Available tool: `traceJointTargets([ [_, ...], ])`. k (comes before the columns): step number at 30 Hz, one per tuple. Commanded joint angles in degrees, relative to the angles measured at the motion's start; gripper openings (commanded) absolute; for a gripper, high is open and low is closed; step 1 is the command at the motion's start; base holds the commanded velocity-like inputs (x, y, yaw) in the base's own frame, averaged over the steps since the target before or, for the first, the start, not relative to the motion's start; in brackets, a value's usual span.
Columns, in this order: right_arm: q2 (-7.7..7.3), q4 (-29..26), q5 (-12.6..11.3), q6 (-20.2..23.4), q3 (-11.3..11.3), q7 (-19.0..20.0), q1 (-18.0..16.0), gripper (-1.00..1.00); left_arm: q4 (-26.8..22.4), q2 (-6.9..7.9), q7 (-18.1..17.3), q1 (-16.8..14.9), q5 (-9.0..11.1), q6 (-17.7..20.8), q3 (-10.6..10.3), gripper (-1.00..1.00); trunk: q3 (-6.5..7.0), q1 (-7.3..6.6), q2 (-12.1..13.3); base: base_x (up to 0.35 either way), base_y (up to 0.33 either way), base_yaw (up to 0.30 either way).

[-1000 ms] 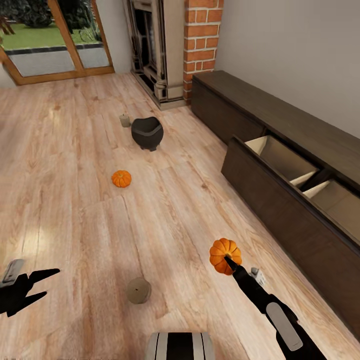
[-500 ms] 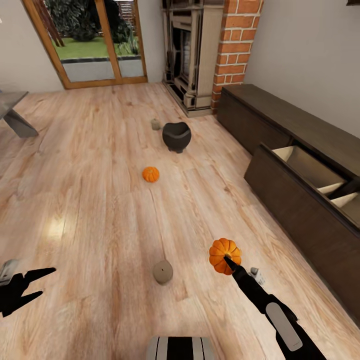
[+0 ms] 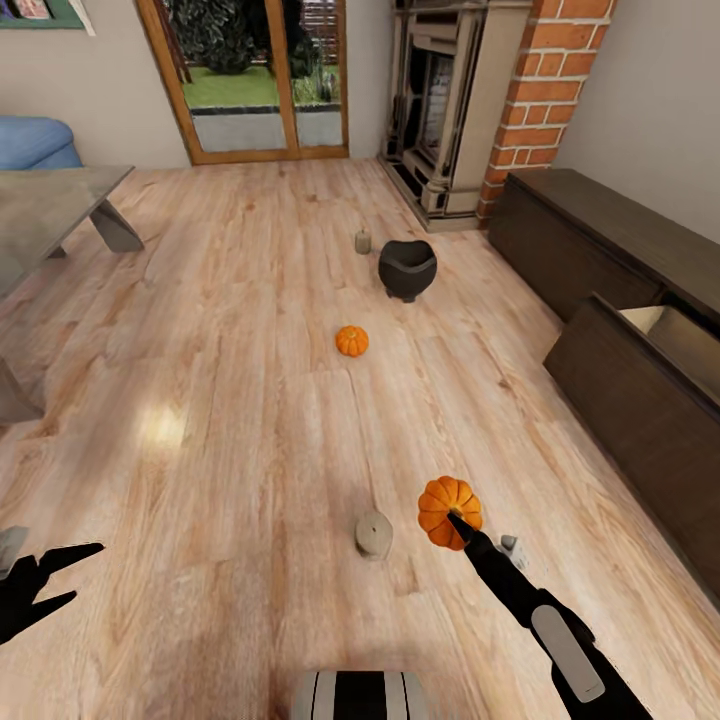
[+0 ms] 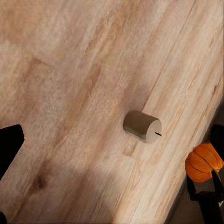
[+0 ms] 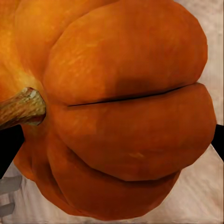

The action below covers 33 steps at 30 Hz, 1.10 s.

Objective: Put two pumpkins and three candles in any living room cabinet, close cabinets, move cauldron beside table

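Pumpkin (image 3: 449,510) in the right gripper (image 3: 456,523), clamped between its black fingers and held above the wooden floor (image 3: 220,400), is the nearest of the task's things; in the right wrist view its ribbed orange body (image 5: 121,116) and short stem fill almost the whole frame. The left gripper (image 3: 62,572) hangs low at the robot's left with its two fingers spread and nothing between them. Just beside the held pumpkin, toward the robot's left, a beige candle (image 3: 374,534) stands upright on the floor; the left wrist view shows the same candle (image 4: 142,126) from a tilted angle, with its wick pointing sideways in the picture. Farther out, near the middle of the floor, the second pumpkin (image 3: 351,341) sits upright and alone. Beyond it stands the dark cauldron (image 3: 407,268), and close by it, slightly farther, another candle (image 3: 363,241) stands upright. Along the right-hand wall runs the dark brown cabinet (image 3: 600,250), one front pulled open to show a pale interior. At the far left the grey table (image 3: 50,205) reaches in from the edge of the head view.
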Motion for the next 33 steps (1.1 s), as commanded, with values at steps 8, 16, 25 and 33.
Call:
traceJointTargets([
  [8,-0.05,-0.09,-0.83,0.23,0.0,0.14,0.06,-1.0,0.08,-0.02,0.33,0.01,0.94,0.25,2.88,1.0,0.08,-0.06,0.01,0.0,0.13,0.261],
  [16,-0.06,-0.09,-0.83,0.03,-0.01,0.38,0.5,-1.0,0.06,0.06,0.33,0.37,0.68,0.25,3.55,1.0,1.92,-0.27,0.12,0.0,0.002,0.101],
  [25,-0.07,-0.09,-0.82,-0.12,-0.06,1.85,0.61,-1.0,0.05,0.05,0.32,0.38,0.74,0.25,3.55,1.0,4.56,-0.5,0.24,0.0,0.0,0.002],
  [33,-0.05,-0.09,-0.79,-0.12,-0.09,1.89,0.61,-1.0,0.03,0.04,0.31,0.38,0.75,0.25,3.55,1.0,7.07,-0.71,0.35,0.0,0.0,0.0],
])
